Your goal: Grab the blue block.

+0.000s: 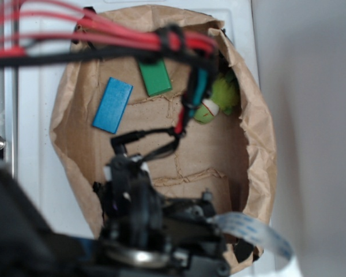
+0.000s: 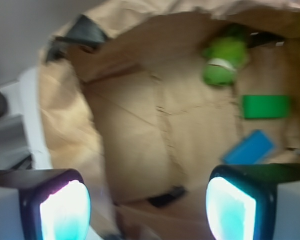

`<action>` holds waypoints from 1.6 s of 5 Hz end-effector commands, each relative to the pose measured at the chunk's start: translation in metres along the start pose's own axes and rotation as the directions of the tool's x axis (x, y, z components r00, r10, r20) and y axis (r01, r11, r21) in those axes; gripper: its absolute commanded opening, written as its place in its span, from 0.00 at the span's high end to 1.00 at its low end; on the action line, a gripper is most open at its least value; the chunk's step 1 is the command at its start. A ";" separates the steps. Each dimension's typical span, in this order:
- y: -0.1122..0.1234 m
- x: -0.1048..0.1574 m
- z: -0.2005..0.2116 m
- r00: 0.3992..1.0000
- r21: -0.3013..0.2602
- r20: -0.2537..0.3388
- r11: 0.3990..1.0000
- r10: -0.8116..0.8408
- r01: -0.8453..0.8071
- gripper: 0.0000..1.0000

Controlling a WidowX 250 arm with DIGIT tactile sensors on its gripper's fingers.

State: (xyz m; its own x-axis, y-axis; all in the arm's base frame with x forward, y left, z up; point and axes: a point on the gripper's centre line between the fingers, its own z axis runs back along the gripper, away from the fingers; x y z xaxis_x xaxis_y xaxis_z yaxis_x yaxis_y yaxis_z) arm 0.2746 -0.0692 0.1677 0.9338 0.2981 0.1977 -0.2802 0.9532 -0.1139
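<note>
Brown paper (image 1: 216,156), crumpled up into a shallow walled nest, lines the work area, and the blue block (image 1: 112,105) lies flat on its floor toward the far left in the exterior view, fully visible and touched by nothing. Just right of it, a little farther back, sits the green block (image 1: 155,78), whose far edge is covered by the bundle of red and black cables (image 1: 161,41) crossing the top of the picture. A green plush toy (image 1: 219,98) rests against the right wall of the paper, partly masked by hanging wires, so its shape is hard to read. The near part of the exterior view is filled by the dark, out-of-focus body of the robot arm (image 1: 138,213), which hides the near floor of the nest and hides the fingers altogether; a pale ribbon cable (image 1: 254,228) curls out to its right. The wrist view is blurred by motion, yet it shows the gripper (image 2: 147,207) with its two pads (image 2: 65,210) spread wide, bare paper between them and nothing held. There the blue block (image 2: 250,148) shows just beyond the right pad, apart from it, with the green block (image 2: 266,106) and the plush toy (image 2: 222,62) farther off.
</note>
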 end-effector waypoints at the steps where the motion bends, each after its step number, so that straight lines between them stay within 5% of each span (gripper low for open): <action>1: 0.049 0.016 -0.018 0.970 0.054 0.009 0.969 0.243 -0.243 0.00; 3: 0.103 0.015 -0.027 0.957 0.039 -0.007 0.956 0.291 -0.291 0.00; 8: 0.105 0.007 -0.057 0.954 0.026 0.008 0.954 0.299 -0.299 0.00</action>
State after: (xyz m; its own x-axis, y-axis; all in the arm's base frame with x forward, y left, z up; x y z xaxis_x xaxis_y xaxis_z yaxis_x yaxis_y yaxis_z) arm 0.2607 0.0258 0.0959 0.8034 0.5784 0.1410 -0.5650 0.8154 -0.1259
